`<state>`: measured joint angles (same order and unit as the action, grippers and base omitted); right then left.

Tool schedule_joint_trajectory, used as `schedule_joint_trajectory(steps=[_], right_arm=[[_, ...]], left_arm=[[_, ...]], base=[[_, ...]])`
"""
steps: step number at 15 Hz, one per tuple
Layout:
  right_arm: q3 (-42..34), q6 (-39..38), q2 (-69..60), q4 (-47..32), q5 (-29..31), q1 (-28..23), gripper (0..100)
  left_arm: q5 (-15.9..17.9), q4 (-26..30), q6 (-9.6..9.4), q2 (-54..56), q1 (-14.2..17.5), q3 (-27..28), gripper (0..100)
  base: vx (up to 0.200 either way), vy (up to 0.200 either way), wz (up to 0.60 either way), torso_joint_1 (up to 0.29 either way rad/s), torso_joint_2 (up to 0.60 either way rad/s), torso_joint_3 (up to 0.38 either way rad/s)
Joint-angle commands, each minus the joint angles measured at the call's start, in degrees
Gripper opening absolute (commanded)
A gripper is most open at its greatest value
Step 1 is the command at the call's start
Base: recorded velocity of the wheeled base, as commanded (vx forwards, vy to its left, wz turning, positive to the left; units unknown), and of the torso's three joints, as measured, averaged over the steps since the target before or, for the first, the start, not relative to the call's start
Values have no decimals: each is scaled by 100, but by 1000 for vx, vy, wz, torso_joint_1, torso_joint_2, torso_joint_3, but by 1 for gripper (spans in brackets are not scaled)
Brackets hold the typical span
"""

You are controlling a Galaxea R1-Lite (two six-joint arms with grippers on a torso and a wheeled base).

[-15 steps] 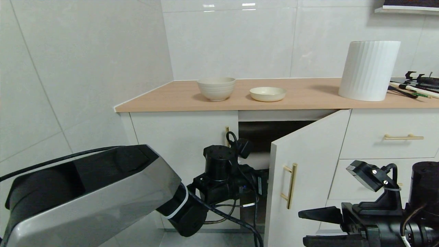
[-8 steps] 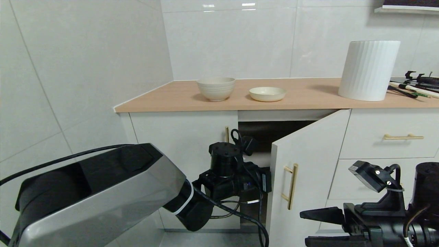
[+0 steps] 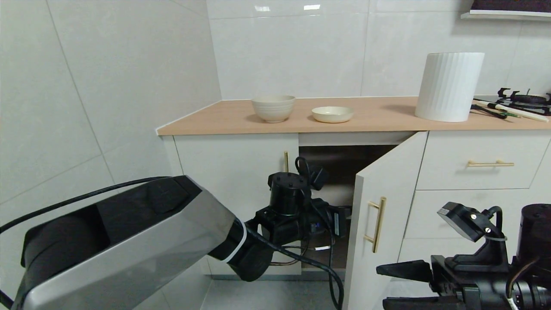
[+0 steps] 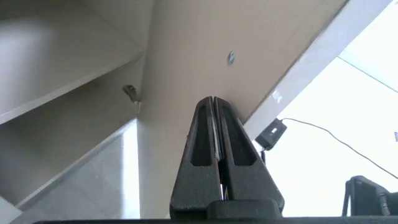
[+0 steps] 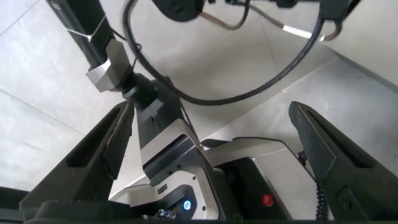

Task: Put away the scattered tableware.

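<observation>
While my left gripper (image 4: 213, 106), pinched together, apparently touches the inside of the cabinet door (image 3: 391, 172), I should swing it wide steadily.

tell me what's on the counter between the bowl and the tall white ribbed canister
A shallow cream dish sits there, nearer the bowl than the canister and touching neither, as the head view shows.

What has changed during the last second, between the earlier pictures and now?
The left gripper, shut, has moved toward the robot's right and pushed the cabinet door wider open. The head camera shifted slightly too. The bowl and the small dish stay on the counter; the right gripper stays open and low.
</observation>
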<state>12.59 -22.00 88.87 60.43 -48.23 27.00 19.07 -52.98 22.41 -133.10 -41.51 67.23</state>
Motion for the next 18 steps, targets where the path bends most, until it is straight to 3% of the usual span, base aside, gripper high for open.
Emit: schedule_joint_trajectory(steps=[1, 5, 7, 10, 12, 13, 16, 17, 18], right_arm=[[-11, -6, 25, 4, -3, 7, 100], [-46, -6, -10, 4, -3, 7, 100], [-46, -6, -133, 4, -3, 16, 100], [-99, -14, -537, 4, -3, 209, 100], [-99, -23, -713, 4, 6, 262, 100], [-99, -32, -739, -5, 6, 262, 100], [-73, -32, -643, -5, 33, 262, 100], [-73, -32, -616, -5, 41, 262, 100], [-11, -14, -353, 4, 279, 209, 100]], left_arm=[[-8, 174, 1, -102, 11, 335, 0], [1, 490, -8, -199, -33, 748, 0], [1, 482, -8, -102, -235, 756, 0], [97, 666, -8, 434, -1219, 607, 0], [176, 693, -8, 856, -1553, 168, 0], [150, 684, -8, 891, -1544, 106, 0], [-210, 508, 1, 917, -964, -342, 0], [-228, 473, 1, 917, -929, -386, 0], [-351, 130, -8, 917, -578, -729, 0]], base=[[0, 0, 0, 0, 0, 0], [0, 0, 0, 0, 0, 0], [0, 0, 0, 0, 0, 0], [0, 0, 0, 0, 0, 0], [0, 0, 0, 0, 0, 0], [0, 0, 0, 0, 0, 0], [0, 0, 0, 0, 0, 0], [0, 0, 0, 0, 0, 0], [0, 0, 0, 0, 0, 0]])
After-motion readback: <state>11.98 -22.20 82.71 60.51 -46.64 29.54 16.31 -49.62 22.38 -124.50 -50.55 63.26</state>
